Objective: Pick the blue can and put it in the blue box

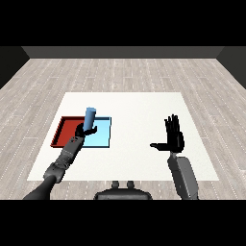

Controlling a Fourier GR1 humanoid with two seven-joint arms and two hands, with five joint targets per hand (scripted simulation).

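Your two grey arms come in from the bottom corners, so look at them first. On your left side, your left hand (83,131) is up over the trays, and its black fingers are curled around the blue can (90,118). You are holding the can near its bottom end, so most of it sticks up above your fingers. It stands almost straight up, and it leans only a little. Right under those fingers is the blue tray (102,136), and the can hangs over the left part of it, close to the line where the two trays meet. You cannot tell from this view if the bottom of the can touches the tray floor, because your fingers hide that part. Just to the left of your fingers lies the red tray (65,129), and it touches the blue tray side by side. Both trays rest on the white table (139,108). Your right hand (174,137) is well apart from the can and the trays, over on the other side of the table. Its fingers are straight and close together, pointing up and away from you. Its thumb sticks out to the left, toward the trays. It holds nothing.
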